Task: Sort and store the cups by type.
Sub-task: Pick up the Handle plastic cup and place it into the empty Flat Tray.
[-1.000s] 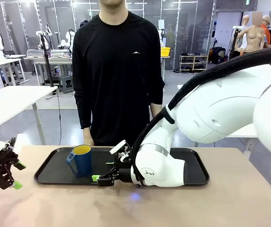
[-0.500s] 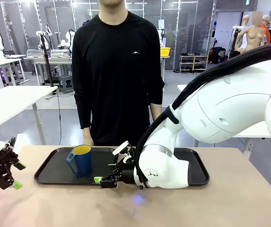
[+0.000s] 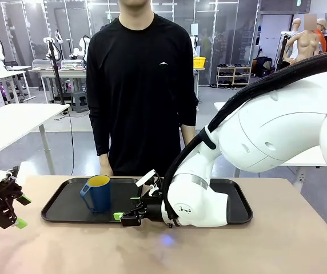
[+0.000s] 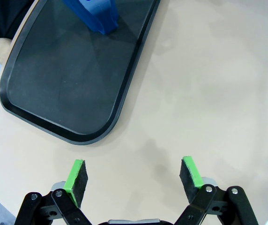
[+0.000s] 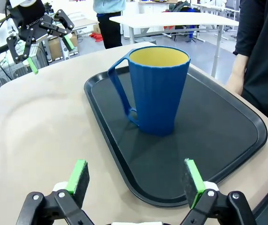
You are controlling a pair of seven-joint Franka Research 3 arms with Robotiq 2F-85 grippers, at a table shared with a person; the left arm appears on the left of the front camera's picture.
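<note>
The dark blue mug (image 3: 99, 193) with a yellow inside stands upright on the left black tray (image 3: 60, 208). My right gripper (image 3: 126, 208) hovers open just in front of that tray's near edge, a short way from the mug. Its wrist view has the mug (image 5: 157, 89) ahead, handle to the left, and the gripper (image 5: 135, 180) holds nothing. My left gripper (image 3: 22, 212) is open over the table's left edge, away from the tray; in its own view the left gripper (image 4: 134, 174) hangs over bare table near the tray (image 4: 68, 84) corner. The mint-green tumbler is out of view.
A second black tray (image 3: 239, 211) lies to the right, mostly behind my right arm. A person in black (image 3: 140, 85) stands at the far side, arms down. Bare table (image 3: 238, 251) spreads in front of the trays.
My right gripper has edged slightly right and down along the tray's near edge, and the arm behind it has risen a little. The mug and left gripper have not moved.
</note>
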